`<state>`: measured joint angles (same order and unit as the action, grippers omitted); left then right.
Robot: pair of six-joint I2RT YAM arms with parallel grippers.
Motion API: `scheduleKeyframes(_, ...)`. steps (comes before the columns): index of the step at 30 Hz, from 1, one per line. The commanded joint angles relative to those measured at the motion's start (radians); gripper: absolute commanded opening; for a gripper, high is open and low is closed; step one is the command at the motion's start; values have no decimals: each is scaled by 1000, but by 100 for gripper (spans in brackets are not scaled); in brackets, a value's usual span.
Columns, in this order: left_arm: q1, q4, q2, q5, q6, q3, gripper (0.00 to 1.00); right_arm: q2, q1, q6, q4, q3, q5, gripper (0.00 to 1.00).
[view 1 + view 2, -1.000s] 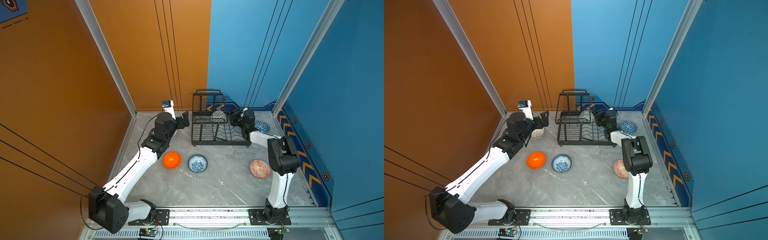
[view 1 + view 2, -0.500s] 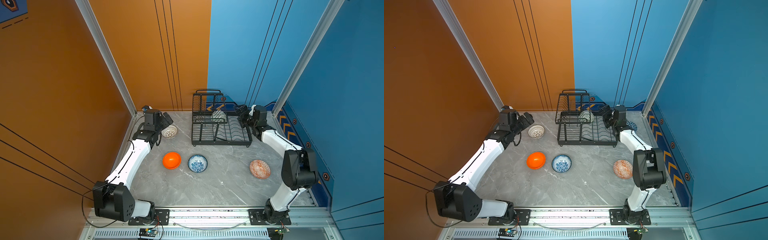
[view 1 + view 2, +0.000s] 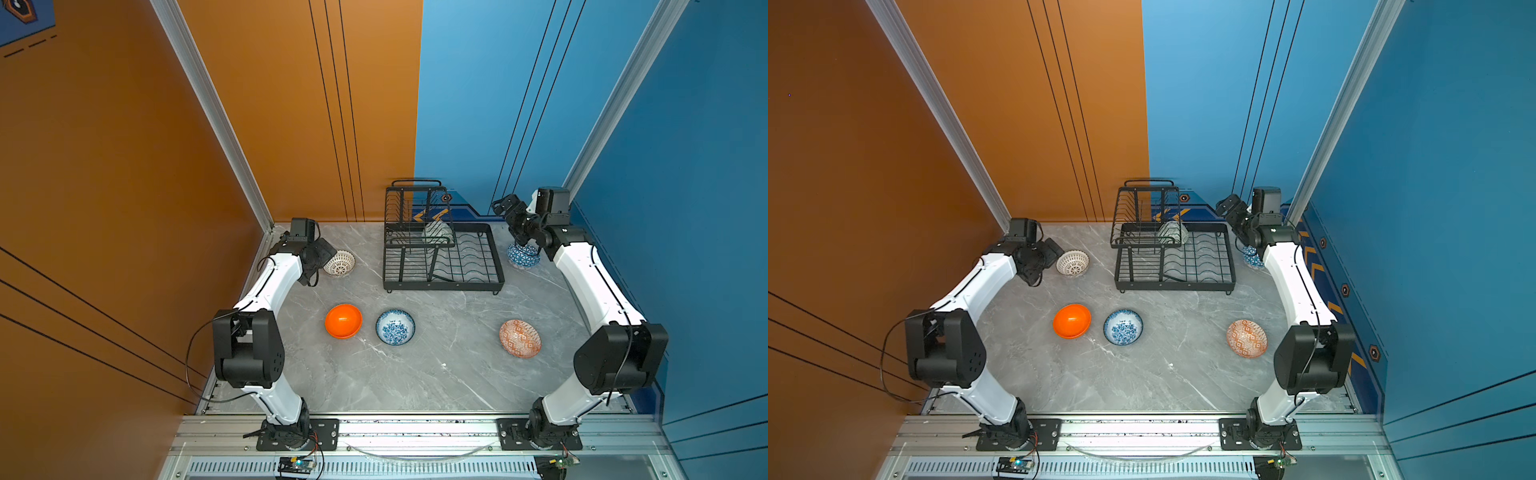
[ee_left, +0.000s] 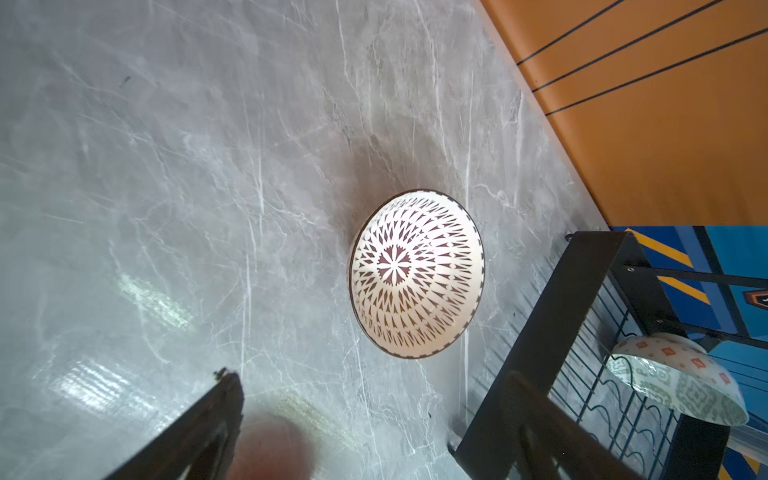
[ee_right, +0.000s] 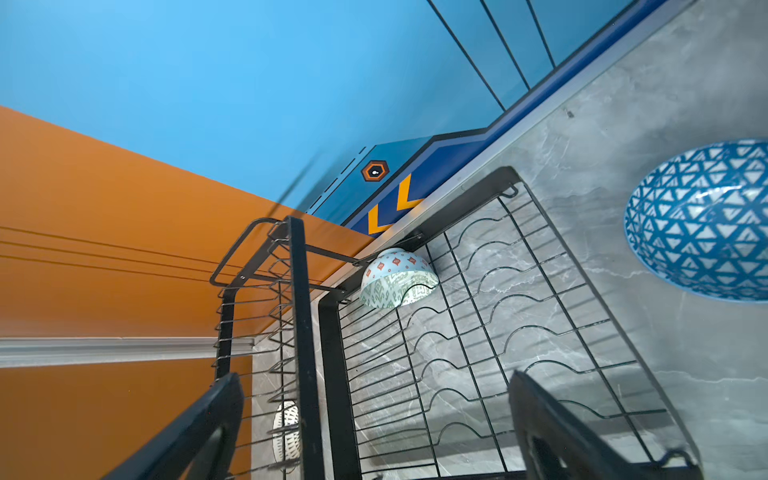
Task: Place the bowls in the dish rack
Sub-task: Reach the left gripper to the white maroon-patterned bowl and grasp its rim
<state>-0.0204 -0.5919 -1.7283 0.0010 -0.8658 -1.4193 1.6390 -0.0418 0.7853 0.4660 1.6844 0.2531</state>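
A pale-green bowl (image 3: pixel 437 232) sits in the dish rack (image 3: pixel 442 286), seemingly tipped against its upper tier. Left of the rack, by a lattice bowl (image 3: pixel 340 263), the left jaws gape empty; right of it, the right jaws likewise.

Left arm (image 3: pixel 270 286) folded at a raised elbow with forearm reaching to the far left, left gripper (image 3: pixel 326 251) low, jaws wide apart and empty; right arm (image 3: pixel 590 282) mirrors it, right gripper (image 3: pixel 500 205) higher, jaws spread, empty.
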Motion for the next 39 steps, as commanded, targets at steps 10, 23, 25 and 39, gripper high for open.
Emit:
scheduleKeyframes(10,23,-78,-184,151,23,-81,87,-3,-86,-108,143,63,-50,100)
scheduleKeyframes(23,22,-78,-296,166,78,-158,48,-5,-112,-97,149,83,-71,100)
scheduleKeyframes(25,24,-78,-302,167,85,-153,44,-4,-113,-95,149,84,-71,100)
scheduleKeyframes(39,34,-78,-341,185,135,-150,20,16,-119,-81,148,106,-67,100)
